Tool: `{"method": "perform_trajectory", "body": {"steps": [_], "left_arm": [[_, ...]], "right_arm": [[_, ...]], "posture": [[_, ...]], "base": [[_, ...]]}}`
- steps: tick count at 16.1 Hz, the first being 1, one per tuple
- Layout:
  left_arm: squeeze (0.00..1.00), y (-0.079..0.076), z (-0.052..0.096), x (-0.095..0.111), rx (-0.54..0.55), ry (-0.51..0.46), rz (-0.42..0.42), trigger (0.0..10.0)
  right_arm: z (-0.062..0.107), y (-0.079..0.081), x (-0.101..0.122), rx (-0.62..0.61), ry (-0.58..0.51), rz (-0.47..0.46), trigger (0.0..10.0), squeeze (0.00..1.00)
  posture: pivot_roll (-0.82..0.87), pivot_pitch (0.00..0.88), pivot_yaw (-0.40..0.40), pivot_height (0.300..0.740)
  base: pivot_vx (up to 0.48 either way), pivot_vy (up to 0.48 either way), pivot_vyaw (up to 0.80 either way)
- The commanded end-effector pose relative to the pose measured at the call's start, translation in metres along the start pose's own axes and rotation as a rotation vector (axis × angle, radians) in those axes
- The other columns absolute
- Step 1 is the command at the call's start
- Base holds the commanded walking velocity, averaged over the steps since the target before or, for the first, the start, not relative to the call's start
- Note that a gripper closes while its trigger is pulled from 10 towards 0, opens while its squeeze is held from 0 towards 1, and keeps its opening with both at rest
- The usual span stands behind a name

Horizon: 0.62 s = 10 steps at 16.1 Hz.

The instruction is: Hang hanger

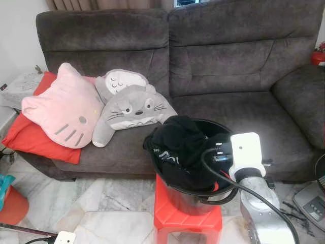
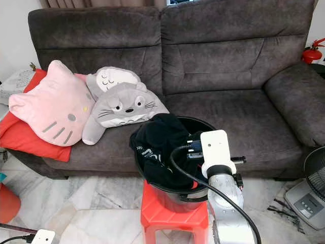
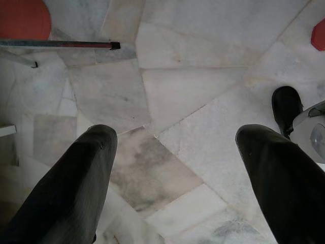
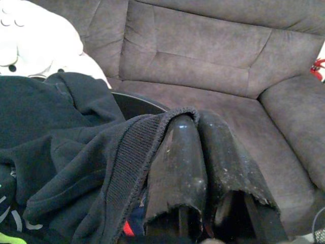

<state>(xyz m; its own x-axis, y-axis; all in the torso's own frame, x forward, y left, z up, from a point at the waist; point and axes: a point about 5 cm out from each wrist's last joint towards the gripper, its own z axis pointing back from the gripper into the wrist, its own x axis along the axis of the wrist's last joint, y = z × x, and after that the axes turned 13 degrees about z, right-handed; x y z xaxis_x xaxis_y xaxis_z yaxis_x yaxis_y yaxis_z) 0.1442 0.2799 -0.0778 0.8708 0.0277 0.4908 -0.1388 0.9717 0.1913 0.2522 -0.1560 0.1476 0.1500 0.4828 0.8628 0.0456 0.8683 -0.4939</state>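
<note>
A black bucket [image 1: 189,201] stands on a red plastic stool [image 1: 185,219] in front of the sofa. It is stuffed with black clothes [image 1: 177,141]. My right arm [image 1: 247,161] reaches over the bucket's right rim. In the right wrist view my right gripper [image 4: 198,120] has its fingers pressed together, with the ribbed hem of a black garment [image 4: 127,162] caught over their tips. My left gripper [image 3: 172,134] hangs open above the marble floor [image 3: 203,91], holding nothing.
A dark grey sofa [image 1: 228,66] fills the background, with a pink cat cushion [image 1: 63,109], a grey plush [image 1: 132,107] and a red cushion [image 1: 30,137] at its left end. A fan base [image 2: 307,201] sits at the right. A thin rod [image 3: 61,44] runs above the floor.
</note>
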Motion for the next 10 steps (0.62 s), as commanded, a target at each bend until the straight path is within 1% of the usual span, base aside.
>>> {"method": "perform_trajectory", "body": {"steps": [1, 9, 10], "left_arm": [[0.0, 0.0052, 0.0008, -0.0014, 0.011, 0.004, -0.003, 10.0], [0.0, 0.0058, 0.0009, -0.0019, 0.011, 0.006, 0.001, 10.0], [0.0, 0.0057, 0.001, -0.0022, 0.011, 0.006, 0.001, 10.0]], "right_arm": [[-0.0023, 0.0009, 0.003, 0.002, -0.011, -0.015, 10.0, 0.0], [-0.0029, 0.0027, 0.0025, 0.009, -0.012, -0.016, 10.0, 0.0], [-0.0029, 0.0033, 0.0022, 0.011, -0.011, -0.016, 10.0, 0.0]], "posture": [[-0.21, 0.0, 0.102, 0.732], [-0.21, 0.0, 0.1, 0.732], [-0.21, 0.0, 0.099, 0.732]], "base": [[0.0, 0.0, 0.0], [0.0, 0.0, 0.0], [-0.24, 0.0, 0.0]]}}
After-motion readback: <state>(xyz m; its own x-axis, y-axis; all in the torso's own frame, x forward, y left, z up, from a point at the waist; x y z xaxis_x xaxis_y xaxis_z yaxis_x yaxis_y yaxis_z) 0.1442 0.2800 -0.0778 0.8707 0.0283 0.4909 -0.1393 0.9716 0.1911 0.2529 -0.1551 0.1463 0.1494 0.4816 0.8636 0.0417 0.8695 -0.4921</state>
